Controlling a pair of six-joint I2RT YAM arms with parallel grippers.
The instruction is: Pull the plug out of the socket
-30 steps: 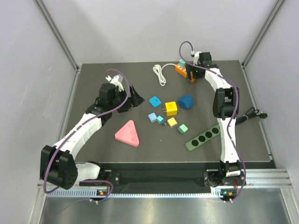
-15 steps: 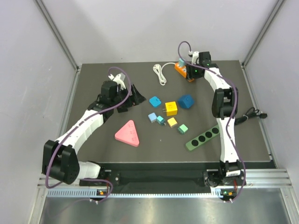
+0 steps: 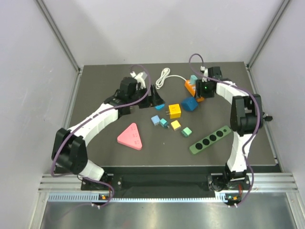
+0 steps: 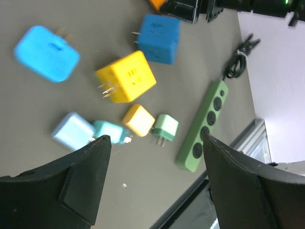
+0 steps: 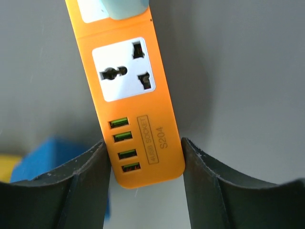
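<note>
The orange socket strip (image 5: 128, 95) has a pale blue plug (image 5: 126, 7) seated in its far end. My right gripper (image 5: 145, 162) is shut on the strip's USB end, one finger against each long side. In the top view the strip (image 3: 192, 88) sits right of centre at the back, with the plug (image 3: 193, 78) on it and a white cable (image 3: 165, 76) trailing left. My right gripper (image 3: 202, 90) holds its near end. My left gripper (image 3: 155, 98) is open and empty, left of the strip, above the loose adapters; its jaws stand wide apart (image 4: 153, 140).
Loose adapters lie mid-table: blue plug (image 4: 46, 52), yellow cube (image 4: 127, 78), dark blue cube (image 4: 159, 32), small yellow (image 4: 138, 119) and mint (image 4: 166, 128) plugs. A green power strip (image 3: 212, 139) lies at the front right, a pink triangle (image 3: 129, 136) at the front left.
My right gripper has brought the orange strip and its plug from the back edge nearer, toward the dark blue cube. My left arm has swung right, from the left side to the middle.
</note>
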